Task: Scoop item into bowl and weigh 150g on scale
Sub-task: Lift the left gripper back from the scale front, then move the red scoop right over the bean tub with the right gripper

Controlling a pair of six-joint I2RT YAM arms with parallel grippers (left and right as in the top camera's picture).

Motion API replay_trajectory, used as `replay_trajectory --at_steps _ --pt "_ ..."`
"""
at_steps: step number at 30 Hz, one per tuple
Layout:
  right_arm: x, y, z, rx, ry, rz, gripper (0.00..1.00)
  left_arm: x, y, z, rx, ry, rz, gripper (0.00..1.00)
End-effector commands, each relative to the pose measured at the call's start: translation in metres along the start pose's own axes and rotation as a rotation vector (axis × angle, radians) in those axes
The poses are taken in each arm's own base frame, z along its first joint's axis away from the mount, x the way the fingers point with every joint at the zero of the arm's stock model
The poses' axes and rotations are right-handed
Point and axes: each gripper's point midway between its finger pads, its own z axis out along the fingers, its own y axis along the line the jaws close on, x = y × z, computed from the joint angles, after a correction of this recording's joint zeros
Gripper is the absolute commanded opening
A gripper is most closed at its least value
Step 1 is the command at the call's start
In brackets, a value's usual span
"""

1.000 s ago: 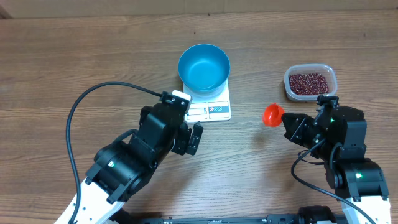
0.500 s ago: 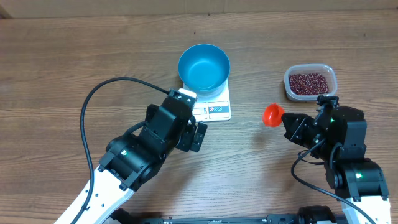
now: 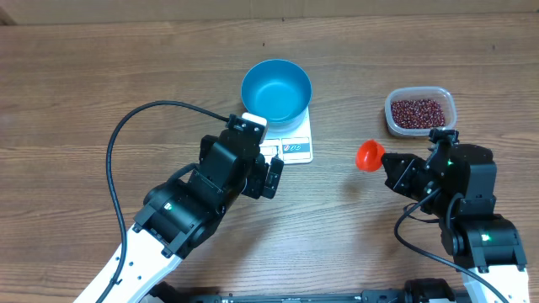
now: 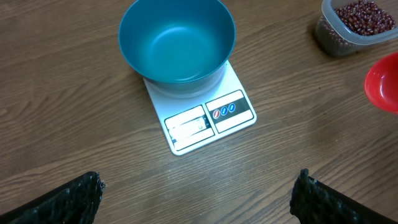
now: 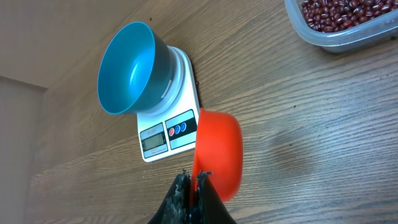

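Red scoop (image 5: 219, 152) in right gripper (image 5: 194, 177), grip plain from right wrist and overhead

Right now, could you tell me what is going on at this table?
The right gripper has its jaws shut on the handle of a red scoop, which looks empty, held between the scale and the clear tub of beans. The blue bowl sits empty on the scale. The left gripper hovers near the scale's display end, jaws wide open, holding nothing.
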Motion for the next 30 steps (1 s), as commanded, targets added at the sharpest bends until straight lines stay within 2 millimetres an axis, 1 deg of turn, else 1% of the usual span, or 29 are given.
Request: replay_trajectory --at_steps 1,20,30 --pt "-0.0111 0.0103 -0.0077 -0.019 -0.037 -0.022 0.04 -0.0005 0.0044 0.0025 -0.021 0.000 -0.017 0.99" --pt "-0.0105 0.0098 -0.0077 -0.017 -0.034 -0.033 0.04 -0.0005 0.0044 0.0025 -0.021 0.000 -0.017 1.00" --pt "-0.0062 0.0081 -0.0101 -0.003 -0.011 -0.035 0.04 -0.0004 0.0044 0.0025 -0.021 0.000 -0.017 1.00"
